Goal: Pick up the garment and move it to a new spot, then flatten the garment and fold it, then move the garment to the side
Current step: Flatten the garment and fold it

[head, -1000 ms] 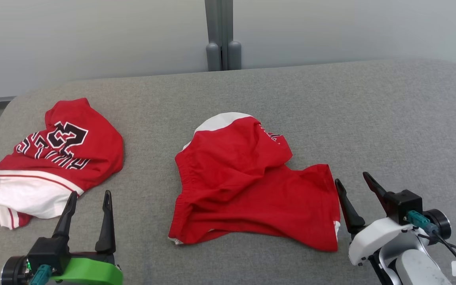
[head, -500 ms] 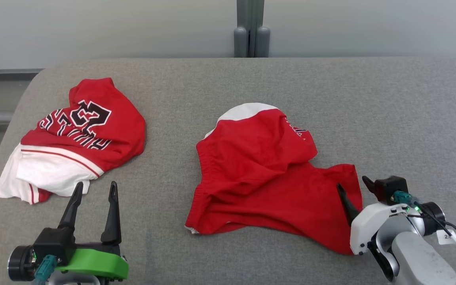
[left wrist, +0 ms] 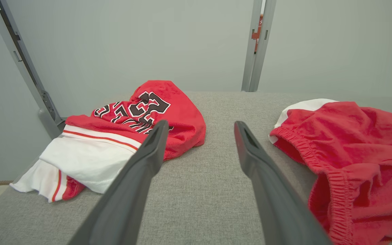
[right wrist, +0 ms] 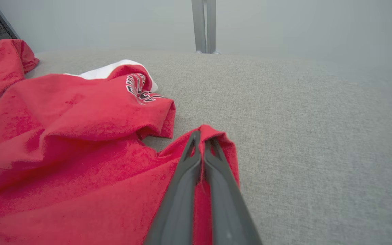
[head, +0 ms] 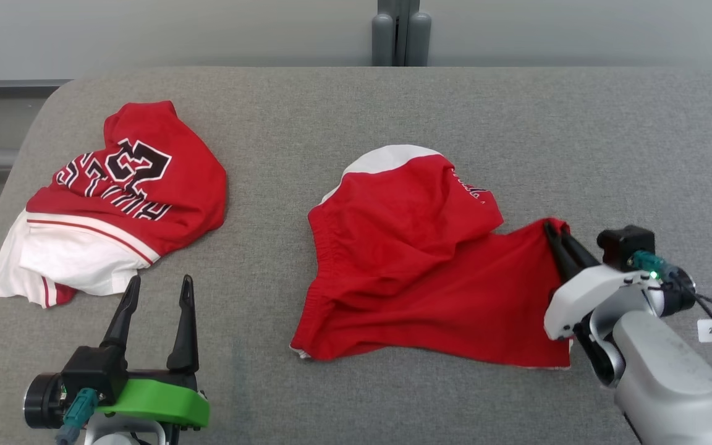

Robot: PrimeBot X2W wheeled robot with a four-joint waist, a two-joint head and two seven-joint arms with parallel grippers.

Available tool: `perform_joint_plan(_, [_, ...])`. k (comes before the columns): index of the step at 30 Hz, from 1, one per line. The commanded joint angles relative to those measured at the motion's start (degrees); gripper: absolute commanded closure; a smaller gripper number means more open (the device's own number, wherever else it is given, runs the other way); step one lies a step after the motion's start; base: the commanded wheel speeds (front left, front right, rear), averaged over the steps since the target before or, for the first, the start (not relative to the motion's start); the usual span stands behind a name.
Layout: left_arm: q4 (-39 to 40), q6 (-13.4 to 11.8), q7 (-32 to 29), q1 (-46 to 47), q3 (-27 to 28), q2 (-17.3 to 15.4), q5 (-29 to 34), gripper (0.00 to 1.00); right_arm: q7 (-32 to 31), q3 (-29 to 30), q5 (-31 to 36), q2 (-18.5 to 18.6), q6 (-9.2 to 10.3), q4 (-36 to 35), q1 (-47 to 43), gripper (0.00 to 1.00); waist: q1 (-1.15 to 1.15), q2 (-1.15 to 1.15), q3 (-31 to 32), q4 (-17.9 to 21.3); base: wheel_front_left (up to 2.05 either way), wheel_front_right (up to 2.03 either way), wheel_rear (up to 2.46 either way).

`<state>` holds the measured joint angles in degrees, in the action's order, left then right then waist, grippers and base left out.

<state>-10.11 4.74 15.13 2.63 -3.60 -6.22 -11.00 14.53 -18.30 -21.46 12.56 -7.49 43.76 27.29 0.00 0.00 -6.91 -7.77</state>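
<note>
The garment is a pair of red shorts (head: 418, 272) with a white patch at the far end, lying crumpled in the middle of the grey padded table (head: 517, 123). My right gripper (head: 555, 227) is shut on the shorts' far right corner; in the right wrist view the fingers (right wrist: 185, 177) pinch a raised fold of red cloth (right wrist: 80, 143). My left gripper (head: 159, 281) stands open near the front left edge with nothing between its fingers. In the left wrist view the left gripper (left wrist: 201, 126) points at bare table, with the shorts (left wrist: 352, 143) to its right.
A second garment, a red and white jersey (head: 127, 198) with black lettering, lies crumpled at the table's left end and also appears as the jersey (left wrist: 131, 136) ahead-left of the left gripper. A grey post (head: 400, 31) stands behind the table. Bare surface extends to the right.
The head camera has shifted. My right gripper went from open beside the shorts' right hem to shut on their far right corner. The left gripper stays open.
</note>
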Motion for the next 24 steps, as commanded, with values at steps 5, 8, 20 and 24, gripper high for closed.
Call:
perform_joint_plan(5, [-0.58,0.57,0.02,1.83,-0.47,0.64,0.52,0.00,0.57,-0.42,-1.30,2.80,0.00,-0.36,5.74,1.00,0.00,0.00,-0.29,-0.16,0.00,0.00,0.00])
perform_joint_plan(8, [-0.75,0.74,0.01,2.30,-0.78,0.89,0.70,0.00,0.59,-0.33,-0.80,3.43,0.00,2.41,9.24,1.00,0.00,0.00,-0.64,-0.74,0.00,0.00,0.00])
perform_joint_plan(20, [-1.85,1.20,0.01,2.30,0.19,1.63,1.18,0.00,0.60,-2.29,-1.66,1.30,0.00,14.54,13.36,0.00,0.00,0.00,-0.01,0.24,0.00,0.00,0.00])
perform_joint_plan(24, [-1.78,1.25,0.01,1.20,1.04,1.44,1.58,0.00,0.68,-1.04,-2.54,2.06,0.00,10.00,9.78,0.00,0.00,0.00,1.36,1.68,0.00,0.00,0.00])
